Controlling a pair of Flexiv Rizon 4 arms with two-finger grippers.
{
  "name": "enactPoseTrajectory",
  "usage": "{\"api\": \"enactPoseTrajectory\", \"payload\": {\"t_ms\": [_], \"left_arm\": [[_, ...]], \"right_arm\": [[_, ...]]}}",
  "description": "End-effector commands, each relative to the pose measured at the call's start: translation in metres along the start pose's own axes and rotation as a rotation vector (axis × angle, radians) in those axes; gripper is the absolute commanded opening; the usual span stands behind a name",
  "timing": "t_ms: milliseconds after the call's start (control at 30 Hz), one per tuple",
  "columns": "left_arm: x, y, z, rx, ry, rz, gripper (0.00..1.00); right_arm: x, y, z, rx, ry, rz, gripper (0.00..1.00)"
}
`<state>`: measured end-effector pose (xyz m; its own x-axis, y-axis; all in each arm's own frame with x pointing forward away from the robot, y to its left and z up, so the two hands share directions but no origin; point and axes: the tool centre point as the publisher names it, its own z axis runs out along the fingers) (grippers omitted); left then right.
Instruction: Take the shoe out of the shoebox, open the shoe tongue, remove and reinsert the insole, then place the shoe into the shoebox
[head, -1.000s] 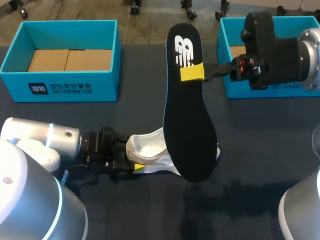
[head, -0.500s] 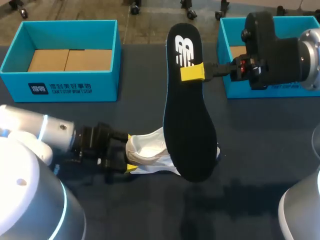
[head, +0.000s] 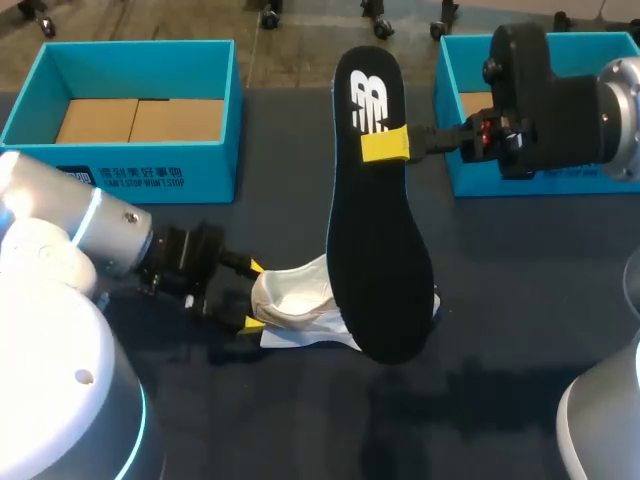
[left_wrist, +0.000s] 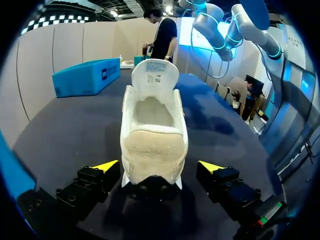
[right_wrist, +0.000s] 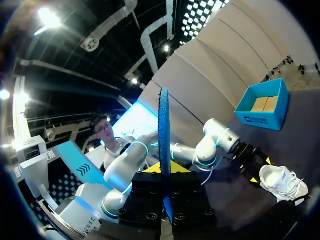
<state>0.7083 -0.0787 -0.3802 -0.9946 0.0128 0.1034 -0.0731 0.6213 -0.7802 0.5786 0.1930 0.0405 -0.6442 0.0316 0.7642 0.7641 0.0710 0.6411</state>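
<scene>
A white shoe (head: 295, 305) lies on the dark table with its tongue up and its inside bare. My left gripper (head: 251, 295) stands open at the heel, one yellow tip on each side. In the left wrist view the heel of the shoe (left_wrist: 154, 135) sits between the spread fingers of the left gripper (left_wrist: 159, 167), with a gap on both sides. My right gripper (head: 384, 145) is shut on the black insole (head: 375, 230), held upright above the shoe's front. Seen from the right wrist, the insole (right_wrist: 164, 130) stands edge-on in the right gripper (right_wrist: 165, 167), with the shoe (right_wrist: 282, 182) far below.
A teal shoebox (head: 120, 165) stands open at the back left, cardboard showing inside. A second teal box (head: 455, 110) is at the back right, partly behind my right arm. The left box (right_wrist: 265, 107) also shows in the right wrist view.
My left arm has swung back and turned its gripper, whose fingers have spread a little wider around the heel. The right arm and the insole have not moved.
</scene>
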Motion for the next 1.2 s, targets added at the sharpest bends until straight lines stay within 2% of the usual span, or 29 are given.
{"api": "enactPoseTrajectory", "payload": {"t_ms": [33, 267, 333, 400, 467, 533, 600, 633, 667, 900, 1200], "left_arm": [[-0.002, -0.006, -0.007, -0.041, 0.01, -0.003, 1.0], [-0.002, -0.006, -0.007, -0.041, 0.01, -0.003, 1.0], [0.0, -0.014, -0.014, -0.049, 0.013, 0.006, 1.0], [0.0, -0.021, -0.021, -0.082, 0.014, -0.004, 1.0], [-0.002, -0.027, -0.023, -0.22, -0.034, -0.029, 1.0], [-0.001, -0.029, -0.024, -0.289, -0.041, -0.029, 1.0], [-0.002, -0.031, -0.026, -0.31, -0.056, -0.021, 1.0], [-0.003, -0.034, -0.027, -0.372, -0.08, -0.016, 1.0], [-0.003, -0.036, -0.03, -0.367, -0.072, -0.013, 1.0], [-0.006, -0.052, -0.038, -0.461, -0.076, -0.026, 1.0], [-0.002, -0.074, -0.036, -0.6, -0.034, -0.008, 1.0]], "right_arm": [[0.008, -0.006, 0.005, -0.093, -0.01, 0.001, 0.0], [0.008, -0.006, 0.005, -0.093, -0.01, 0.001, 0.0], [0.008, -0.006, 0.005, -0.093, -0.01, 0.001, 0.0], [0.008, -0.006, 0.005, -0.093, -0.01, 0.001, 0.0], [0.008, -0.006, 0.005, -0.093, -0.01, 0.001, 0.0], [0.008, -0.006, 0.005, -0.093, -0.01, 0.001, 0.0], [0.008, -0.006, 0.005, -0.093, -0.01, 0.001, 0.0], [0.008, -0.006, 0.005, -0.093, -0.01, 0.001, 0.0], [0.008, -0.006, 0.005, -0.093, -0.01, 0.001, 0.0], [0.008, -0.006, 0.005, -0.093, -0.01, 0.001, 0.0], [0.008, -0.006, 0.005, -0.093, -0.01, 0.001, 0.0]]}}
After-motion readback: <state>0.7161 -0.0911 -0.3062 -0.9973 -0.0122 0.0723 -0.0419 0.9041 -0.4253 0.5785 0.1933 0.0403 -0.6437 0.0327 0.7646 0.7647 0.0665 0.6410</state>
